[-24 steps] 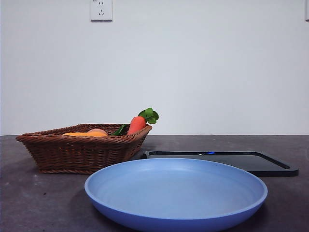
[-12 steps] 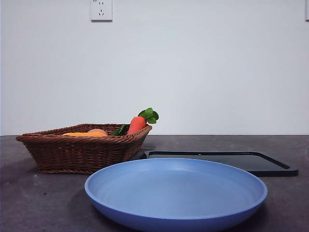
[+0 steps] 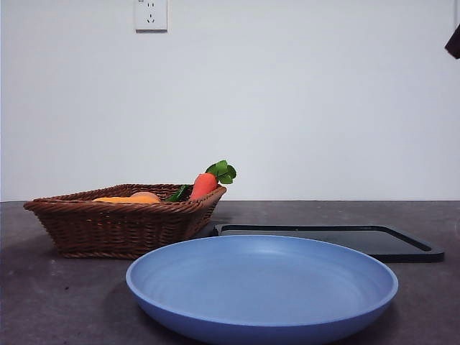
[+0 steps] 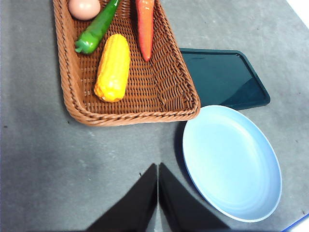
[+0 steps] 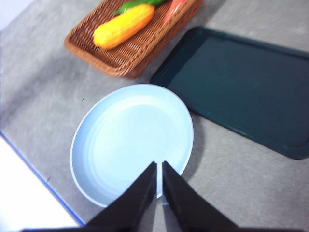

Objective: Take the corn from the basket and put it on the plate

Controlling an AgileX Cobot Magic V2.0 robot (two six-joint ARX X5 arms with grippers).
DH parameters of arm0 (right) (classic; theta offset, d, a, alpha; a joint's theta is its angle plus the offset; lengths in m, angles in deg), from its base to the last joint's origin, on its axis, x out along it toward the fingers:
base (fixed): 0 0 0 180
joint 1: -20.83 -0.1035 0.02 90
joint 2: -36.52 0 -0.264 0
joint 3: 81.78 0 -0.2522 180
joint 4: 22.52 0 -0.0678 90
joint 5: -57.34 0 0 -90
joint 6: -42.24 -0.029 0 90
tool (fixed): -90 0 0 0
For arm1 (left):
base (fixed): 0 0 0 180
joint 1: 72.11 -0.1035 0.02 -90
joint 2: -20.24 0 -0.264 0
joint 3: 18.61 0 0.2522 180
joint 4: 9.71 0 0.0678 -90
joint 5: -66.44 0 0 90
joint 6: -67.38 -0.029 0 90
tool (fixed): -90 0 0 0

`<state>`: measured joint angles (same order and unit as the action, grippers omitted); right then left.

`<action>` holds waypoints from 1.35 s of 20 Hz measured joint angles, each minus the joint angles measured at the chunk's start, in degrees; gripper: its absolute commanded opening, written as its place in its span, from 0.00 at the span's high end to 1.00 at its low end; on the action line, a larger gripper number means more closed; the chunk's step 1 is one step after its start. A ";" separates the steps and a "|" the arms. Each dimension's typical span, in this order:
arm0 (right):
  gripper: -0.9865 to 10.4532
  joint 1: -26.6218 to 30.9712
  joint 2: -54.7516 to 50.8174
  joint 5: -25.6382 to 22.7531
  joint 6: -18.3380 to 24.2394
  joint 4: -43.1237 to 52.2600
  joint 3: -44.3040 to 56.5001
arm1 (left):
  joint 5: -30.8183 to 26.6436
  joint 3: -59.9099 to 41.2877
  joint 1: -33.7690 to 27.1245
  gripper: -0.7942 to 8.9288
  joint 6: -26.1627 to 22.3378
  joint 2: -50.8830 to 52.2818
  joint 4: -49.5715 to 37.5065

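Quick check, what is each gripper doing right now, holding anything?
Left gripper: shut, holding nothing, above the table near the basket.
Right gripper: shut, holding nothing, above the plate.

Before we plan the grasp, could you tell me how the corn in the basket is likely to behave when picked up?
The corn looks like a moulded toy, so probably stiff and light. Its rounded, oblong body may roll if nudged sideways on the basket weave. The bumpy kernel surface should give some grip, though its tapering ends could slip; gripping mid-body seems safer.

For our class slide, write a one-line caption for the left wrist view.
Corn lies in the wicker basket beside the empty blue plate; left gripper shut above the table.
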<state>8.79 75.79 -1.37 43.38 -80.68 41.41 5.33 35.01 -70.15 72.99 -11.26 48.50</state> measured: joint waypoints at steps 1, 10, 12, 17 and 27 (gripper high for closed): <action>0.90 0.02 0.15 -0.04 0.13 0.35 0.00 | 0.00 0.00 0.00 0.89 -0.15 0.02 -0.11; 0.63 0.02 3.85 0.13 -1.22 1.84 0.00 | 0.00 0.00 0.00 0.46 -0.15 0.00 -2.69; 0.63 0.02 7.50 0.22 -1.64 2.12 0.00 | 0.00 0.00 0.00 0.46 -0.13 0.00 -2.93; 0.63 -1.99 19.28 0.37 -2.45 6.34 -0.09 | 0.00 0.00 0.00 0.46 -0.13 0.00 -2.93; 0.64 -7.30 41.09 0.20 -2.64 15.54 -0.09 | 0.00 0.00 0.00 0.46 -0.13 0.00 -2.89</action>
<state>1.49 116.88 -1.17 40.74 -65.14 41.32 5.33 35.01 -70.15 72.86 -11.26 45.62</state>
